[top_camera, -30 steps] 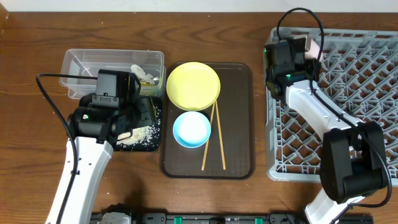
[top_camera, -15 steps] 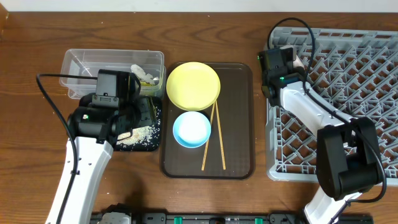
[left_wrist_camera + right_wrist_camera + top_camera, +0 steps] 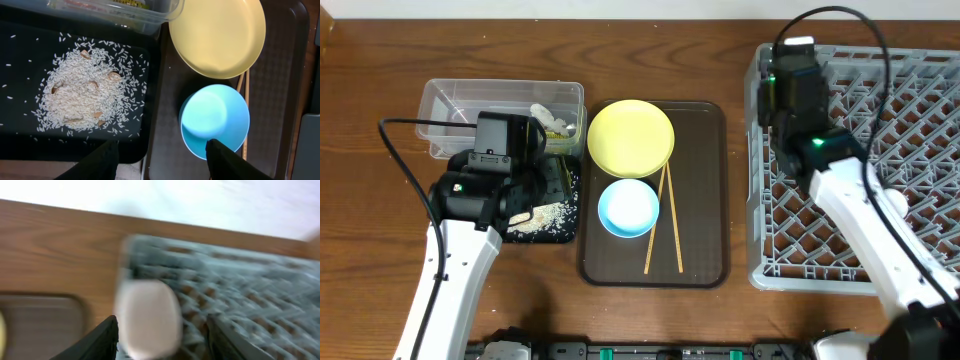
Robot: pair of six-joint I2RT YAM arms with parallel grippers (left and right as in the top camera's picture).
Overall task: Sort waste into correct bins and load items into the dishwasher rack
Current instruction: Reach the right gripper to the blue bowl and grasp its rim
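**Dishes on the serving tray, one pale piece at the rack corner**

Brown wood-grain table (image 3: 360,250) fills the overhead view, with a pale strip along its far edge; the right wrist view shows that edge meeting a plain whitish background.

At far left a clear tub (image 3: 450,100) holds crumpled tissue (image 3: 548,118) and a green-and-yellow wrapper (image 3: 564,140) pressed against its right wall. The wrapper carries print, but it is too small to read. Just in front of the tub lies a black tray (image 3: 20,140) with a spread heap of rice (image 3: 82,97), a few brownish bits mixed in. The left arm hangs over this tray. The left gripper (image 3: 162,160) has its fingers spread wide and grasps nothing; one tip sits above the black tray's edge, the other above the blue bowl's near rim.

In the middle a dark brown serving tray (image 3: 705,200) bears a yellow plate (image 3: 631,138) at the back, a blue bowl (image 3: 628,207) just in front of it, and two chopsticks (image 3: 655,226) lying beside the bowl on its right, tips close together near the plate and splaying toward the front.

At right stands the grey rack (image 3: 920,100), its lattice floor mostly bare where it shows, with a white piece beside the right arm. The right arm reaches across it to the back left corner, a small green light on its housing. The right wrist view is badly blurred. The right gripper (image 3: 162,337) has its fingers apart, and a pale vessel (image 3: 147,312), pinkish-white, sits between them at the rack's corner with a gap on one side, so it looks released. Bowl or cup cannot be told.

No readable writing shows anywhere.
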